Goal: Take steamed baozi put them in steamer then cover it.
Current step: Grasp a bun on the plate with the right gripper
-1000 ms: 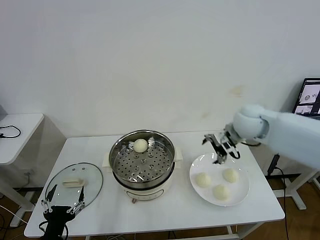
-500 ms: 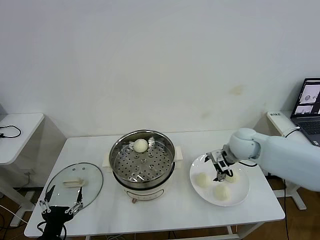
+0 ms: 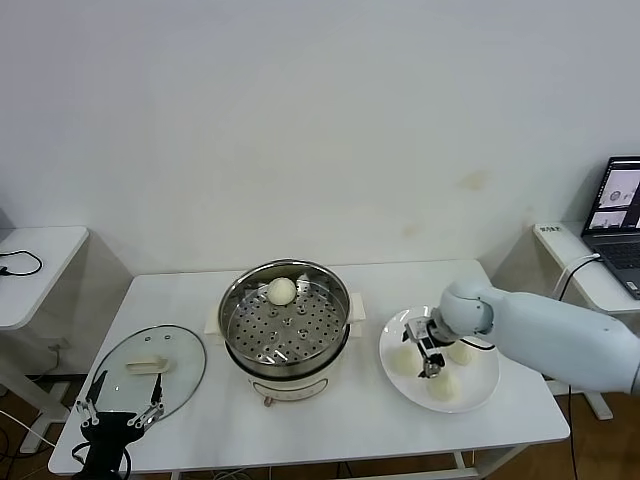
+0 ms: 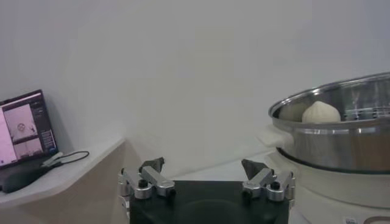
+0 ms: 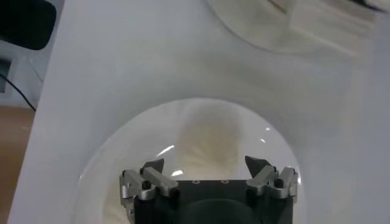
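1. We see our right gripper [image 3: 424, 350] low over the white plate [image 3: 482, 385], its fingers spread wide and holding nothing, just beside the leftmost bun [image 3: 403, 359].
2. Three steamed baozi lie on that plate: the leftmost bun, one nearer the front [image 3: 444, 384] and one behind the gripper [image 3: 460, 351].
3. A fourth baozi [image 3: 281, 291] sits at the back of the steamer [image 3: 286, 326], which stands uncovered at the table's middle.
4. The glass lid [image 3: 148, 368] lies flat on the table, left of the steamer.
5. Our left gripper [image 3: 121, 413] waits at the table's front left corner, near the lid, fingers apart and empty.
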Controlling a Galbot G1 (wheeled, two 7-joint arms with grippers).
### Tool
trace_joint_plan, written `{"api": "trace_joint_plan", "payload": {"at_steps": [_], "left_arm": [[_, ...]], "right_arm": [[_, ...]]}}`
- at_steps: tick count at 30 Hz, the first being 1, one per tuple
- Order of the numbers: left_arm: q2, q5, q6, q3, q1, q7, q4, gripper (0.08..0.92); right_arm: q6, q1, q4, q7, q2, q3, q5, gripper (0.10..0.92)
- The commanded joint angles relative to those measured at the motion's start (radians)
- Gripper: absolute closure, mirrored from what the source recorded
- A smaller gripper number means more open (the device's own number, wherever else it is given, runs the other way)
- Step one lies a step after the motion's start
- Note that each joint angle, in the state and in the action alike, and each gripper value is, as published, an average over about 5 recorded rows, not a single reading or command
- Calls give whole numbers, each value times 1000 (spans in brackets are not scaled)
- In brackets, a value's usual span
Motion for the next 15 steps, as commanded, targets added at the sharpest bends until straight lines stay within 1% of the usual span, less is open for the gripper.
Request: {"api": "trace_joint_plan", "payload": {"at_steps": [1, 12, 15], "left_arm": [[1, 0, 0, -1, -1, 1, 2, 177], [-2, -1, 0, -5, 0, 1, 1, 177], [-3, -1, 0, -5, 0, 1, -2, 177]], "right_arm": [[10, -66, -93, 12, 53, 52, -27, 202], [8, -78, -132, 7, 70, 70, -54, 203], [9, -77, -135, 3, 75, 75, -51, 215]]}}
